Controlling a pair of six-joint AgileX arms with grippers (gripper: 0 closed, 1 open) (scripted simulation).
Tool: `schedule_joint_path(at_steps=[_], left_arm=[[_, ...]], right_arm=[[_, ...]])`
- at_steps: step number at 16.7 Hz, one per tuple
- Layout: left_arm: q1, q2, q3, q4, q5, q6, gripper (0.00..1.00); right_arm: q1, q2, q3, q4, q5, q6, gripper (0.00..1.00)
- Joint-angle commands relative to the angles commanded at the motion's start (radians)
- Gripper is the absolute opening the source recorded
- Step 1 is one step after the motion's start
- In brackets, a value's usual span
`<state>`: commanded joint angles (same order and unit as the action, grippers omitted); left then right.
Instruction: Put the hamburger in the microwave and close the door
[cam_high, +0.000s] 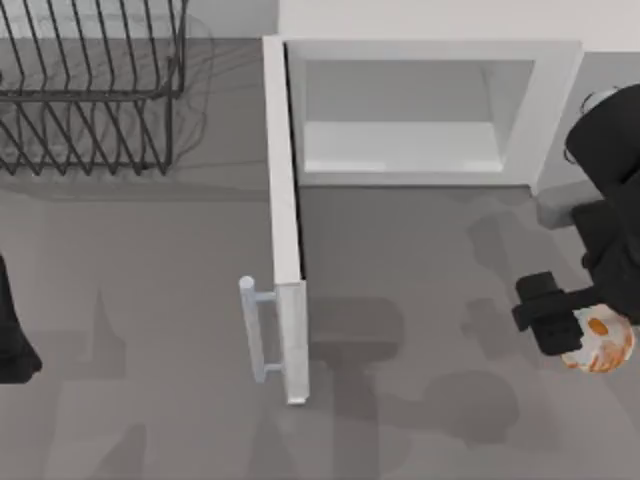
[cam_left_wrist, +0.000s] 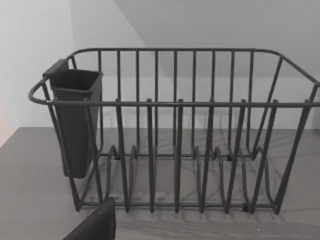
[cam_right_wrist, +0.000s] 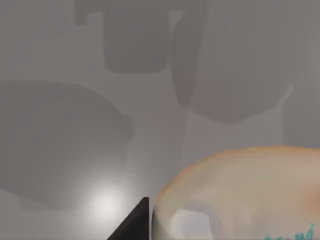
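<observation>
Right gripper (cam_high: 580, 335) fingers clamped on hamburger (cam_high: 600, 344), right of the open door (cam_high: 287, 250); microwave (cam_high: 420, 110) cavity lies up-left. Left arm parked, fingers unclear.

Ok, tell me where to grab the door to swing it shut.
Take the door by its bar handle on the free edge. Likely come from the top view's left: the bar stands clear on two posts, leaving a gap for fingers.

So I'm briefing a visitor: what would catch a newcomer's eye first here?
Probably the white microwave at the table's far side, its door swung wide open toward the front. Next, the right end effector at the right edge, holding the hamburger. The black wire rack sits far left.
</observation>
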<state>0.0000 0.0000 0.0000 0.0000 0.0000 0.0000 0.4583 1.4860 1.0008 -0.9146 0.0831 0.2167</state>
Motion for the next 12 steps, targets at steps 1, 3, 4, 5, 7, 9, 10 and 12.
schedule_joint_path(at_steps=[1, 3, 4, 5, 7, 9, 10, 12], left_arm=[[0.0, 0.0, 0.0, 0.0, 0.0, 0.0, 1.0], [0.0, 0.0, 0.0, 0.0, 0.0, 0.0, 1.0], [0.0, 0.0, 0.0, 0.0, 0.0, 0.0, 1.0], [0.0, 0.0, 0.0, 0.0, 0.0, 0.0, 1.0], [0.0, 0.0, 0.0, 0.0, 0.0, 0.0, 1.0], [0.0, 0.0, 0.0, 0.0, 0.0, 0.0, 1.0], [0.0, 0.0, 0.0, 0.0, 0.0, 0.0, 1.0], [0.0, 0.0, 0.0, 0.0, 0.0, 0.0, 1.0]], right_arm=[[0.006, 0.046, 0.02, 0.066, 0.023, 0.002, 0.0], [0.02, 0.152, 0.06, 0.221, 0.074, 0.005, 0.0], [0.027, 0.21, 0.08, 0.307, 0.101, 0.006, 0.0], [0.034, 0.269, 0.1, 0.399, 0.13, 0.007, 0.0], [0.048, 0.386, 0.138, 0.595, 0.189, 0.007, 0.0], [0.061, 0.493, 0.178, 0.799, 0.249, 0.005, 0.0], [0.066, 0.542, 0.197, 0.901, 0.279, 0.004, 0.0], [0.076, 0.633, 0.233, 1.093, 0.334, 0.004, 0.0]])
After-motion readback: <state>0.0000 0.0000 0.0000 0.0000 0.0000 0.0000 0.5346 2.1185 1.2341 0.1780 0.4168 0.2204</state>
